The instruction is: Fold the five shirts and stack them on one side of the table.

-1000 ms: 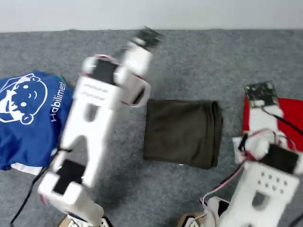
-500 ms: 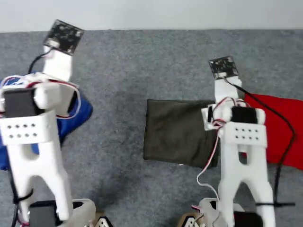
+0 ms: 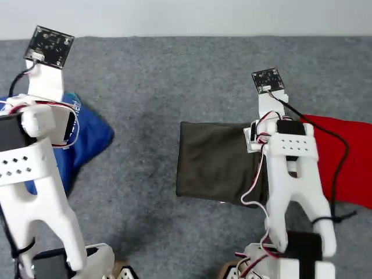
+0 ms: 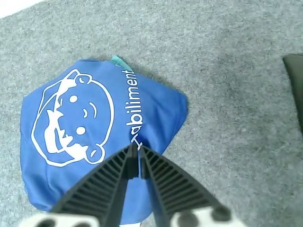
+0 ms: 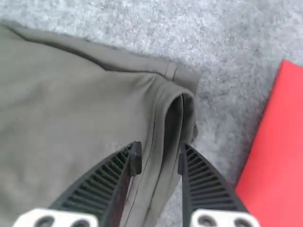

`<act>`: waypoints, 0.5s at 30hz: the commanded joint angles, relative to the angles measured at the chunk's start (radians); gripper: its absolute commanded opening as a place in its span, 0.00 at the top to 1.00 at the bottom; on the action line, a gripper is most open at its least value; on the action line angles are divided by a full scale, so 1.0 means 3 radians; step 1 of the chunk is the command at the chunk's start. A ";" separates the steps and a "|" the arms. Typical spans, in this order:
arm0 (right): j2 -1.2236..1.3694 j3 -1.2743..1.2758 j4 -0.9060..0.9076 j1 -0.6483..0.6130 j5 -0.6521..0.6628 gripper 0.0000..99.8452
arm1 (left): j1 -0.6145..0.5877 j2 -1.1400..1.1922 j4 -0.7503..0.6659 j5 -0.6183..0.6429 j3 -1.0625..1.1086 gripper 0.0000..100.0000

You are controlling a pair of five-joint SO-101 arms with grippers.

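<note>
A dark olive shirt (image 3: 215, 163) lies folded in the middle of the grey table. My right gripper (image 5: 158, 158) is open, and its fingers straddle the doubled edge of the olive shirt (image 5: 71, 118) on the side nearest the red shirt. The red shirt (image 3: 343, 163) lies flat just to the right, partly under my right arm (image 3: 290, 174). A blue shirt (image 4: 94, 118) with a white cartoon print lies loosely bunched at the far left. My left gripper (image 4: 135, 153) is shut and sits over its printed edge. My left arm (image 3: 35, 163) covers most of the blue shirt (image 3: 87, 136).
Grey carpet-like table surface (image 3: 145, 75) lies bare between the blue and olive shirts and along the far side. A pale wall strip (image 3: 186, 17) marks the far edge.
My left arm swung from the table's middle to the far left over the blue shirt. My right arm moved left from the red shirt to the olive shirt's right edge.
</note>
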 commanded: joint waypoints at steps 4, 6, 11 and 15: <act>0.0407 -0.0327 -0.0197 -0.0023 -0.0026 0.86 | -0.0005 -0.0097 0.0041 -0.0041 -0.0013 0.99; 0.0545 -0.0450 -0.0197 -0.0023 -0.0031 0.86 | -0.0005 -0.0097 0.0041 -0.0041 -0.0013 0.99; 0.0913 -0.0767 -0.0176 -0.0038 -0.0015 0.91 | -0.0005 -0.0097 0.0041 -0.0031 -0.0008 0.99; 0.1051 -0.0956 -0.0049 -0.0023 0.0118 0.98 | -0.0015 -0.0097 0.0041 -0.0031 -0.0008 0.99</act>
